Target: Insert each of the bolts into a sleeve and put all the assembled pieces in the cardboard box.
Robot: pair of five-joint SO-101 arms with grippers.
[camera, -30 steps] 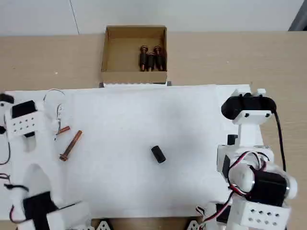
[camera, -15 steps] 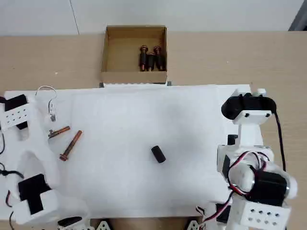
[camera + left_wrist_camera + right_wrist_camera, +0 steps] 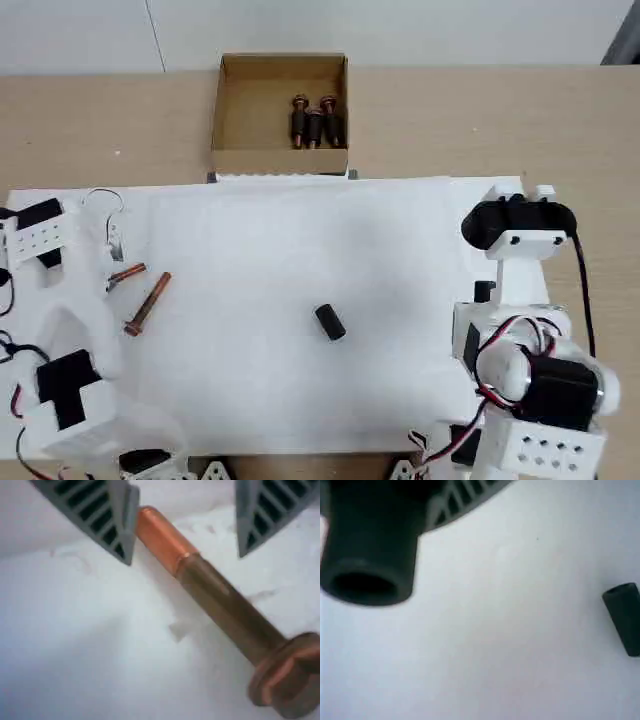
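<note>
The left hand (image 3: 185,550) hangs wide over a bolt (image 3: 220,605) at the white pad's (image 3: 300,250) nine o'clock, jaws astride its tip; stiff, smooth and apt to roll, it seems best pinched mid-shank. The right hand (image 3: 375,525) grips a sleeve (image 3: 367,565), plain from its wrist; the overhead view adds a second bolt (image 3: 148,303), a loose sleeve (image 3: 330,322), and at twelve o'clock the box (image 3: 250,110) holding three finished pieces (image 3: 314,122).

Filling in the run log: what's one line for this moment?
left gripper: open, around bolt | right gripper: shut on held sleeve | mat: spare bolt, loose sleeve | box: three assembled pieces
</note>
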